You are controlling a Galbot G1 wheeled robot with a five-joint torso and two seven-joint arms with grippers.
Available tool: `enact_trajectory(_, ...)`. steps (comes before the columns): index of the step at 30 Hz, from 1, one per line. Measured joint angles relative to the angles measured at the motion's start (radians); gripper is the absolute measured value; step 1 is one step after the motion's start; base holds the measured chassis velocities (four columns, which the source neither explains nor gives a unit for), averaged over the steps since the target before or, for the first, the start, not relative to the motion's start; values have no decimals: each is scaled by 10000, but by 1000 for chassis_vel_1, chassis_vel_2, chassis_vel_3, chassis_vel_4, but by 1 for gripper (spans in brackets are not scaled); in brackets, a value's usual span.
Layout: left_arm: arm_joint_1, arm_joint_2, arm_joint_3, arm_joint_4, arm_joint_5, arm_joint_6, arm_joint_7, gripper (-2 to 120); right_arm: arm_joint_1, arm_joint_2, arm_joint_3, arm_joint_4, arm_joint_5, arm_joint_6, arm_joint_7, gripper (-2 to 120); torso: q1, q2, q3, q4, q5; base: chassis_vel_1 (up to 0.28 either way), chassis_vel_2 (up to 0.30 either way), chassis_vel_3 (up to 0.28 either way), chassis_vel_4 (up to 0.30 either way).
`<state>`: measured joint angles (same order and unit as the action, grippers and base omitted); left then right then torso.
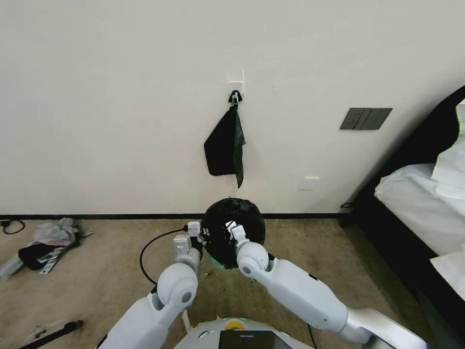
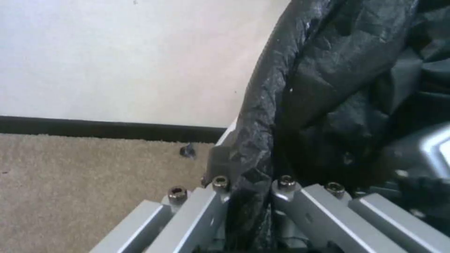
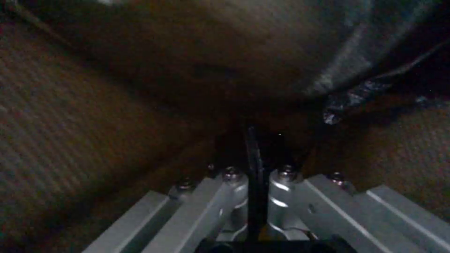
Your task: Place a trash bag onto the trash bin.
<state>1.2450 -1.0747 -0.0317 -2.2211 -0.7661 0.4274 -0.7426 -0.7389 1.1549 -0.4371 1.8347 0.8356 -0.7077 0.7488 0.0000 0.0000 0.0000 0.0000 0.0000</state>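
Against the wall on the floor, the trash bag (image 1: 232,228) caps the trash bin (image 2: 227,135); my left end effector (image 1: 199,232) and right end effector (image 1: 235,231) each pinch its film, left at the left rim, right over the middle of the opening.

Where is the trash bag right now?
In the head view, the trash bag sits centre floor by the wall, between the left claw and right claw, both pinching it.

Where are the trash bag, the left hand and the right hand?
trash bag (image 1: 237,213): head view, its far top.
left hand (image 2: 248,196): left wrist view, between fingertips clamping film.
right hand (image 3: 255,165): right wrist view, between fingertips pinching film.
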Motion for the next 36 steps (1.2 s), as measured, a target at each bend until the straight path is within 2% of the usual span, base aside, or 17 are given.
enact_trajectory(11,241,-16,-39,-174,63,2,40,1,222,559,-151,-848,-191,8,-25,0,0,0,0,0,0,0,0,0,0)
enact_trajectory(36,609,159,-166,-635,51,-17,193,1,372,857,-41,-1808,-199,28,-300,0,0,0,0,0,0,0,0,0,0)
